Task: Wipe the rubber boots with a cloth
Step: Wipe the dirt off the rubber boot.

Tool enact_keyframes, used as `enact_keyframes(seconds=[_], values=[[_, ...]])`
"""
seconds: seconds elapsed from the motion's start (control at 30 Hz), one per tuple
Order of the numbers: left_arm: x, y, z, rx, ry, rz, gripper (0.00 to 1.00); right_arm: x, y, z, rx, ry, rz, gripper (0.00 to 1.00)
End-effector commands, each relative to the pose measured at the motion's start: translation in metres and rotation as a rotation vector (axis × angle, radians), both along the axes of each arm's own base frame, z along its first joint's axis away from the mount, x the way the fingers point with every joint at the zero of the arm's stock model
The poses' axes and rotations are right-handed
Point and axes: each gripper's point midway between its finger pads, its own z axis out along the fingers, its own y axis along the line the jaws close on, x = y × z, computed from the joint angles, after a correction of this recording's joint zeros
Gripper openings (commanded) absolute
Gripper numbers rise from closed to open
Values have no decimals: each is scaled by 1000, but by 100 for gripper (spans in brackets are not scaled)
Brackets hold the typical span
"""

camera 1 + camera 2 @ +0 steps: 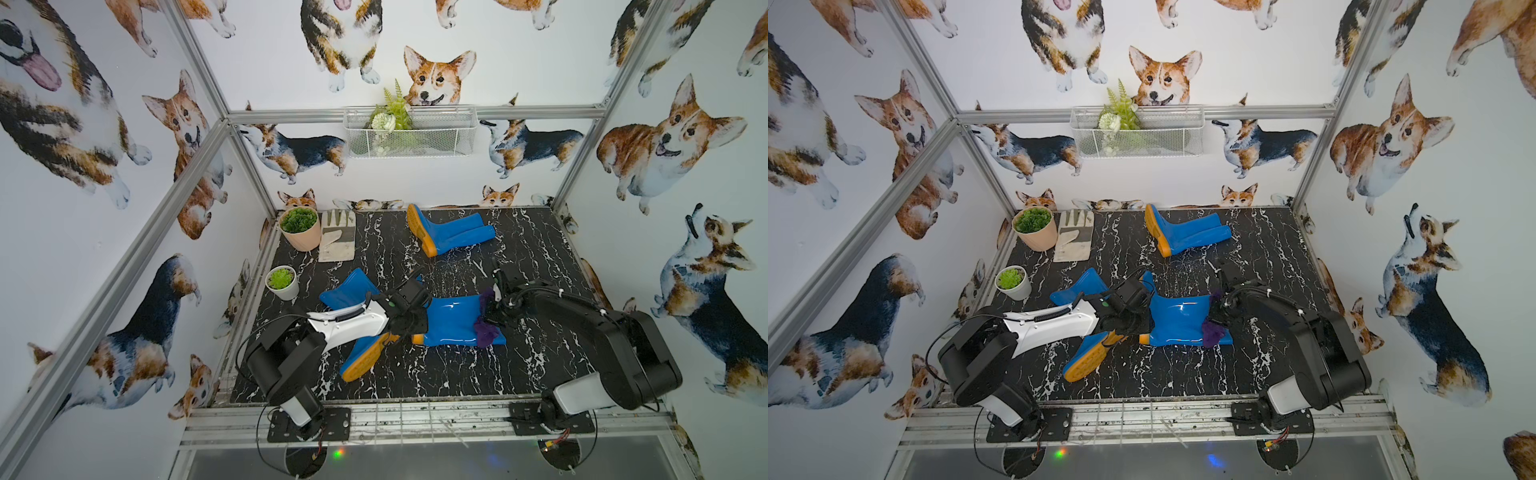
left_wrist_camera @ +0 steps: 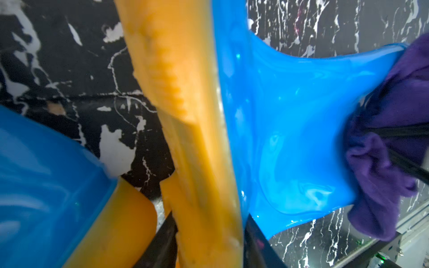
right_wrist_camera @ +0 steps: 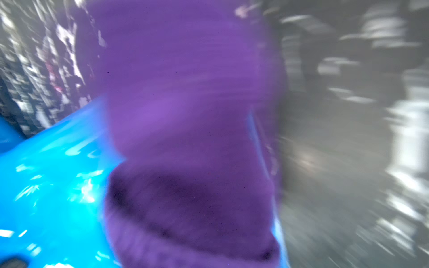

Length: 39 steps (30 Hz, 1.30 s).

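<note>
Black marble-patterned tabletop [image 1: 457, 374] fills a metal-framed booth papered with corgis. At its far-left corner stands a peach pot [image 1: 301, 235] of greenery, with a small white pot [image 1: 283, 286] holding a succulent nearer the front. A pale work glove [image 1: 337, 239] lies flat just beside the peach pot.

The left arm [image 1: 349, 322] stretches low from its front-left base toward the centre. It crosses over the near boot [image 1: 345, 291], which lies on its side with its foot toward the front. The left gripper [image 1: 411, 324] points rightward and is clamped on the foot end of the middle boot [image 1: 453, 322]. In the left wrist view its black fingers [image 2: 161, 246] press on either side of the orange sole [image 2: 185, 116]. That boot lies on its side at the table's centre, shaft running to the right. Behind it, at the back edge, a far boot lies sideways, well apart from both arms.

The purple cloth [image 1: 485, 332] is draped over the open end of the middle boot's shaft, touching it. The right gripper [image 1: 491, 313] pinches the cloth from above, jaws narrow. The right wrist view is blurred and shows purple over glossy blue. The right arm [image 1: 590, 324] rises from its front-right base, elbow out toward the right wall, forearm angled down and leftward.
</note>
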Motion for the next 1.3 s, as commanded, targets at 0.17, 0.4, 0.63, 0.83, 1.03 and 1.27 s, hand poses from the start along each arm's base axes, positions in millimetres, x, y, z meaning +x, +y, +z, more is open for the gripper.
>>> enact_keyframes(seconds=[0.17, 0.4, 0.63, 0.83, 1.03, 1.27], values=[[-2, -12, -13, 17, 71, -2, 19, 1, 27, 48, -51, -179, 100, 0], [14, -5, 31, -7, 102, 53, 0, -6, 75, 89, -148, -421, 276, 0], [30, -15, 75, -147, 183, 46, 0, -16, 112, 118, -81, -608, 398, 0], [33, -22, 86, -228, 216, 53, 0, -20, 144, 107, -102, -594, 538, 0], [33, -34, 91, -389, 300, 82, 0, -17, 157, 95, -139, -613, 598, 0], [37, -26, 99, -429, 344, 92, 0, 14, 62, 74, -275, -547, 377, 0]])
